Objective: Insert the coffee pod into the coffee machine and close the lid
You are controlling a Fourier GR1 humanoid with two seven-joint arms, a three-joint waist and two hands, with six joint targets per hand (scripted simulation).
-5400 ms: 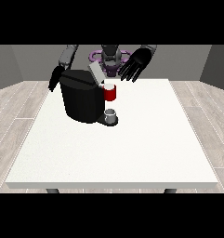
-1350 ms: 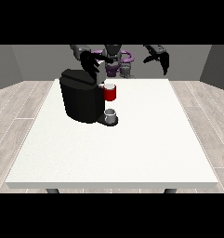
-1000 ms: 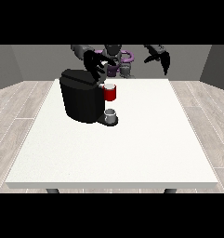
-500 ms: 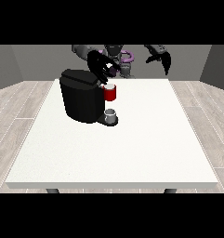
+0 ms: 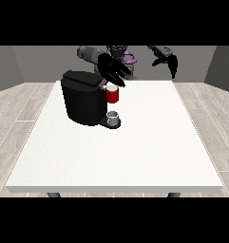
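coffee machine (image 5: 85, 102): worktop's (image 5: 135, 152) far-left part | hand at view's left (image 5: 111, 71): fingers spread, above its lid | hand at view's right (image 5: 167, 60): raised, over far edge

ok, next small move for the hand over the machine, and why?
Probably lower the robot hand at the view's left, fingers spread, onto the coffee machine lid: it hovers just above the red front part. Whether a pod is loaded can't be seen.

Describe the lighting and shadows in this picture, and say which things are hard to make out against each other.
Front view: even, soft light with no glare on the white table; no strong cast shadows show. The black coffee machine and the black robot hand at the view's left overlap and merge in tone. The red part and the small grey cup stand out clearly.
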